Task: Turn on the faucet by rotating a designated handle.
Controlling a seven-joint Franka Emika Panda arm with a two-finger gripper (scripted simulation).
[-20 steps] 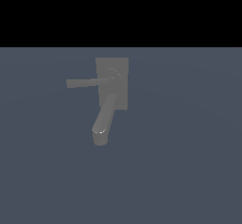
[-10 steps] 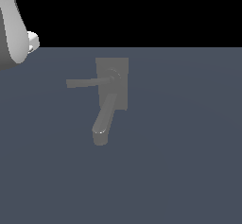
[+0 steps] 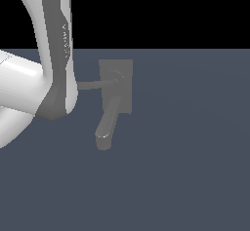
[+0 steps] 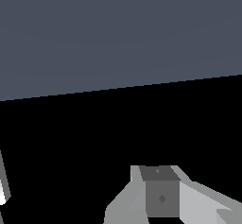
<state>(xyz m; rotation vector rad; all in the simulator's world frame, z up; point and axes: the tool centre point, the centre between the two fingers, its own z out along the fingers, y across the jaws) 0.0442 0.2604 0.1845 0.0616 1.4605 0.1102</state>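
The arm [image 3: 51, 54] is covering the handle's [image 3: 97, 84] free end, the bar running lengthwise across to the faucet [image 3: 116, 91] hub on the worktop [image 3: 185, 152]; fingers seen in the wrist view, spread wide apart, offset undeterminable.

Flat slate-blue floor [image 3: 185, 176], matte and even in tone, slightly paler toward the far edge on the exterior view's right. Beyond the floor, a plain black backdrop [image 3: 161, 10], featureless and unlit. Between the two a sharp straight border, level across the whole exterior view and set behind the floor's far edge. Same floor [image 4: 118, 29] in the wrist view, again uniform slate-blue with a faint gradient; same backdrop [image 4: 71, 138] adjoining the floor there along one clean straight line, tilted a little in that picture. No texture or seams discernible on the floor in either view.
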